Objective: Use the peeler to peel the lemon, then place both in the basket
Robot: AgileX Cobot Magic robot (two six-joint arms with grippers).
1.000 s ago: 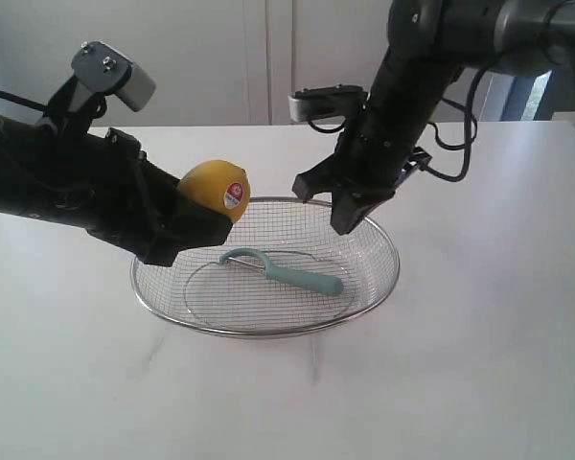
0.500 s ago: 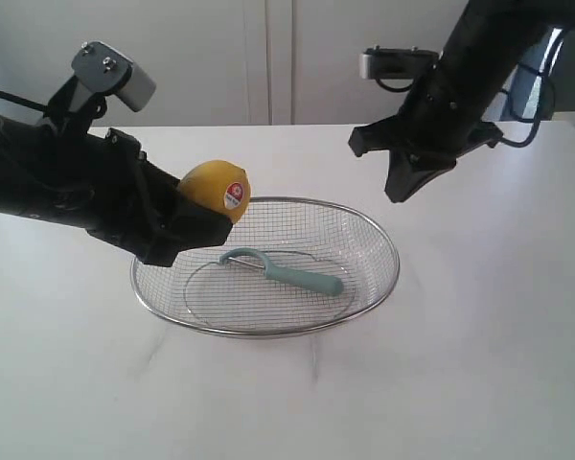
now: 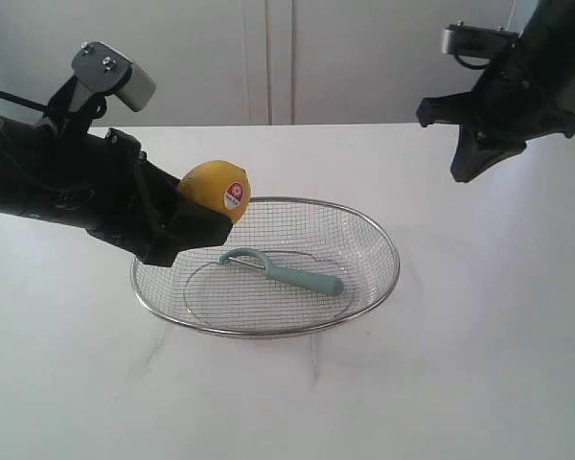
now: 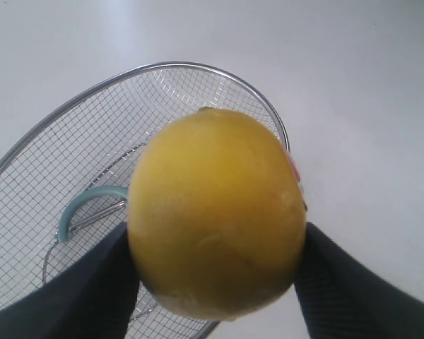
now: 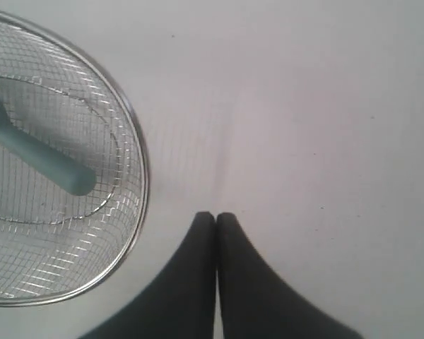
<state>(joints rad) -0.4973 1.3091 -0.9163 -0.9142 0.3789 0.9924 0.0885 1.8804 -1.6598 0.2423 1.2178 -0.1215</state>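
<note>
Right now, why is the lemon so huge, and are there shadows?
Left wrist view: the lemon sits right at the camera, filling the picture. Exterior view: faint shadow under the basket. Right wrist view: pale mesh shadow on the table.

The basket (image 3: 364, 278) is fine silver wire mesh under a thick, shiny metal rim. The peeler (image 3: 302, 278) has a smooth, matt teal handle, seemingly plastic. The lemon (image 3: 211, 192) has dimpled, faintly waxy skin and a glossy sticker (image 3: 235, 195). The desk (image 3: 479, 335) is smooth white with a soft sheen
</note>
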